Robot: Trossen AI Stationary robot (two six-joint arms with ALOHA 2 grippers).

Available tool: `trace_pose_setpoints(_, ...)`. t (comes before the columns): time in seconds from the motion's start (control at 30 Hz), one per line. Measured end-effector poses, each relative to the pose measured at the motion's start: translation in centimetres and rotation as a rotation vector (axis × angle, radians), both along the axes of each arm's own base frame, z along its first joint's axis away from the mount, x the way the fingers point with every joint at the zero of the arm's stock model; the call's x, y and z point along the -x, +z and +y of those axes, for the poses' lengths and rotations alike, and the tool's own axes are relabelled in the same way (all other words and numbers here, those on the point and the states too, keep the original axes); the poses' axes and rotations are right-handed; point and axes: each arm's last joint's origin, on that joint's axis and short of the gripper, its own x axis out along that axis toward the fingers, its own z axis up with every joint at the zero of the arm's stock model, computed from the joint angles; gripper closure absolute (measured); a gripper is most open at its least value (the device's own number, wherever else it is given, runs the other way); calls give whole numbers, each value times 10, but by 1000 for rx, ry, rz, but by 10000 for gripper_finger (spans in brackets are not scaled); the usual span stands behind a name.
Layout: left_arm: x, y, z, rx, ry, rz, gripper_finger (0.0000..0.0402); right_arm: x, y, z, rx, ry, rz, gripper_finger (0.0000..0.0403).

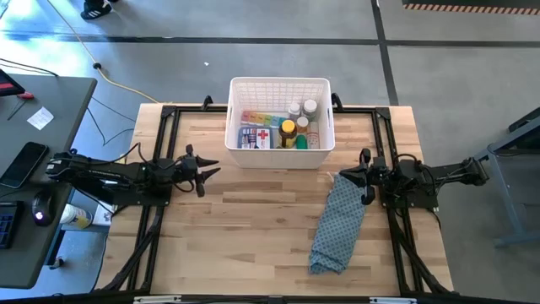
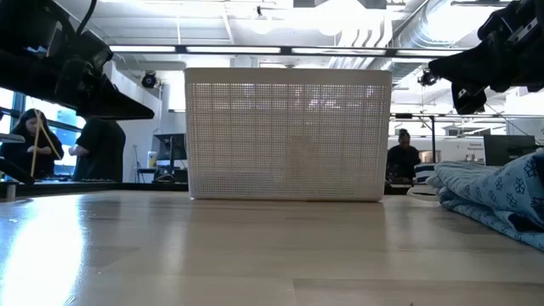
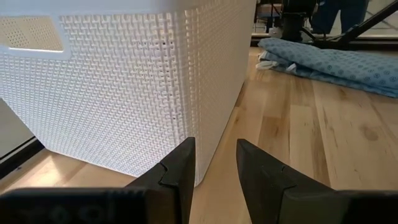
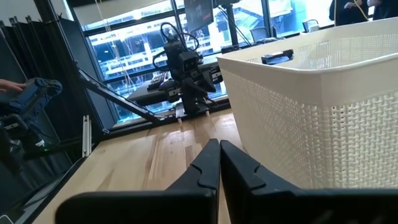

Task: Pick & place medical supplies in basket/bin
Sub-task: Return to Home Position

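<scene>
The basket point(image 1: 278, 157) was white, lattice-gridded. Inside lay a rainbow pill strip point(image 1: 257, 117), a blue-white red-cross pack point(image 1: 260, 137) and a yellow bottle point(image 1: 288, 129). At its 5 o'clock, a blue cloth point(image 1: 340, 224) with pale motifs covered the light-wood counter point(image 1: 253, 236).

Grey concrete floor point(image 1: 253, 59) surrounds the wooden table point(image 1: 253, 219). A dark desk point(image 1: 59, 110) sits at 9 o'clock, with a yellow cable point(image 1: 122, 85) at 10. Beyond, ceiling lights point(image 2: 340, 13) glare, tall windows point(image 4: 124, 43) glow, and people point(image 2: 100, 149) stand at benches.

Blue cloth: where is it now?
In the high view the blue cloth lies right of centre, below the white basket's right corner, beside the right gripper.
</scene>
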Motion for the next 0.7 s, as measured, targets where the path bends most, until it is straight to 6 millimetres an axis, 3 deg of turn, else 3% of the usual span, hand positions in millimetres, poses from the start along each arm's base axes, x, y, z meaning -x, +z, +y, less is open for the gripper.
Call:
trace_pose_setpoints(0.4,6,-3,0,-1,-1,29,252,0,-1,0,2,1,14,399)
trace_pose_setpoints(0.7,15,10,1,6,-4,-119,251,0,-2,0,4,7,22,399)
